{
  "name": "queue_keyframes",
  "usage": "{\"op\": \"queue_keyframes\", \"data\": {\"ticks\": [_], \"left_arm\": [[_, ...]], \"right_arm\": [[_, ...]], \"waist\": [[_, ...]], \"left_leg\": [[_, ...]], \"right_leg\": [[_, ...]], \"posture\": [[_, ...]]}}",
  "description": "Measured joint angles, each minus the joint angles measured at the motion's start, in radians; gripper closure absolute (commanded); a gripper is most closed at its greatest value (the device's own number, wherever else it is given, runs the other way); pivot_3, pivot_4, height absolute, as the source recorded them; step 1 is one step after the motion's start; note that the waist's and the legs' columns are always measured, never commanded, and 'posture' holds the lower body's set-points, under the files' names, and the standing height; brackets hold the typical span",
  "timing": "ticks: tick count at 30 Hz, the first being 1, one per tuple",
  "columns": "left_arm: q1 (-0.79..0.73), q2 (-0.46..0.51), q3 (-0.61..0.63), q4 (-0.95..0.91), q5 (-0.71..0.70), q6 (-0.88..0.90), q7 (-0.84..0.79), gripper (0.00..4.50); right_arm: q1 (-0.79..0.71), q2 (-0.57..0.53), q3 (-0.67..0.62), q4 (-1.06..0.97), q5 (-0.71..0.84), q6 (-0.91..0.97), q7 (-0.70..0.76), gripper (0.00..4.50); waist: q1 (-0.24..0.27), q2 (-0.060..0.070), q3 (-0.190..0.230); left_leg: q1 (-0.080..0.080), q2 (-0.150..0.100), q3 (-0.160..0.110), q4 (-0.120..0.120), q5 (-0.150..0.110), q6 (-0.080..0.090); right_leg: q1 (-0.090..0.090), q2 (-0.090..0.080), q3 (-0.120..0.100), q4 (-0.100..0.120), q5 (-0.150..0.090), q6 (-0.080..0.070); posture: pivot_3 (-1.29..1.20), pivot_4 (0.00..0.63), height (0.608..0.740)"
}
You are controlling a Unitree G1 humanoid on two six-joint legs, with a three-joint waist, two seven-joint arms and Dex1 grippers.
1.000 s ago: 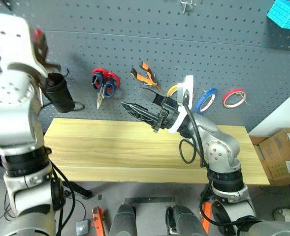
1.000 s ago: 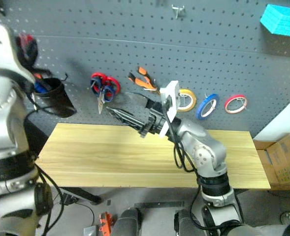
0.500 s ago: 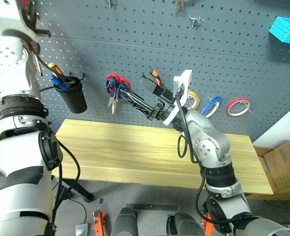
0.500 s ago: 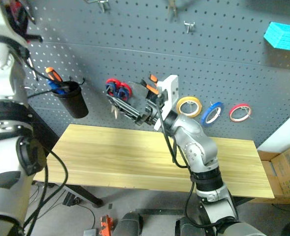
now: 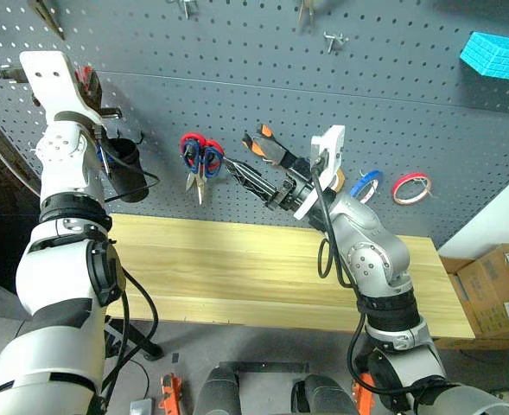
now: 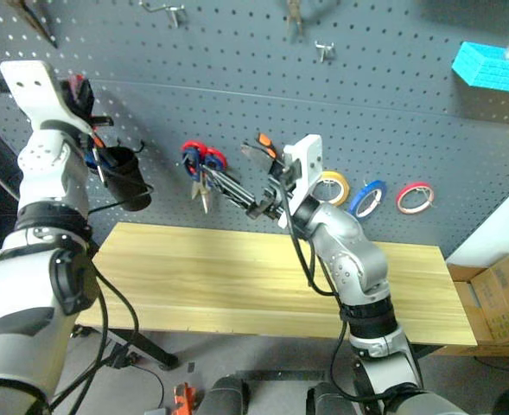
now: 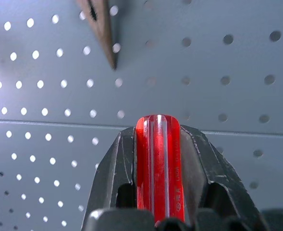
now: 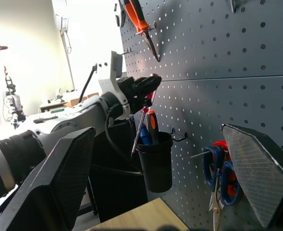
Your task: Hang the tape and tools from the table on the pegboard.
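Observation:
My left gripper (image 7: 158, 132) is shut on the small red-handled tool (image 7: 158, 163), close to the pegboard (image 5: 237, 78). From the right wrist view the tool's thin shaft (image 8: 140, 127) points down beside a black cup (image 8: 155, 161) hooked on the board, with the left gripper (image 8: 148, 84) above the cup. My right gripper (image 5: 252, 162) is open and holds nothing, in front of the hanging blue-handled scissors (image 5: 207, 160) and orange-handled pliers (image 5: 261, 138). The blue tape (image 5: 366, 183) hangs to its right. The table (image 5: 237, 259) is bare.
Red-handled scissors (image 5: 191, 144) overlap the blue ones. Yellow tape (image 6: 332, 187) and red-pink tape (image 5: 411, 186) flank the blue roll. Orange and blue screwdrivers stand in the cup (image 5: 124, 169). A cyan box (image 5: 500, 52) sits high on the right; a cardboard box (image 5: 496, 290) is beside the table.
The view has shifted. My left hand has sunk toward the black cup, the red-handled tool still in its grip. The right gripper has stayed open, roughly in place.

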Motion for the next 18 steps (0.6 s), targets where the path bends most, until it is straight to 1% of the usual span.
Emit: {"op": "queue_keyframes", "data": {"ticks": [5, 11, 18], "left_arm": [[-0.017, 0.016, 0.001, 0.005, -0.007, 0.002, -0.006, 3.63], [-0.125, 0.059, -0.001, 0.018, -0.008, -0.012, -0.008, 3.63], [-0.113, 0.065, -0.003, 0.050, -0.008, -0.025, -0.008, 3.63]], "right_arm": [[0.002, 0.000, 0.001, 0.002, -0.004, -0.001, 0.002, 0.00], [-0.019, 0.010, 0.002, 0.025, -0.015, -0.017, 0.011, 0.00], [-0.020, 0.012, 0.002, 0.028, -0.021, -0.031, 0.021, 0.00]], "waist": [[0.001, -0.001, -0.002], [0.001, -0.001, -0.005], [0.001, 0.000, -0.008]], "left_leg": [[0.000, 0.000, 0.000, 0.001, 0.001, 0.001], [0.000, 0.000, 0.000, 0.001, 0.001, 0.001], [0.000, 0.000, 0.000, 0.001, 0.001, 0.001]], "right_leg": [[0.001, 0.000, 0.000, 0.000, 0.001, -0.001], [0.001, 0.000, 0.000, -0.001, 0.001, -0.001], [0.001, 0.000, 0.000, -0.001, 0.001, -0.001]], "posture": [[0.18, 0.004, 0.740], [0.18, 0.004, 0.740], [0.18, 0.011, 0.740]]}}
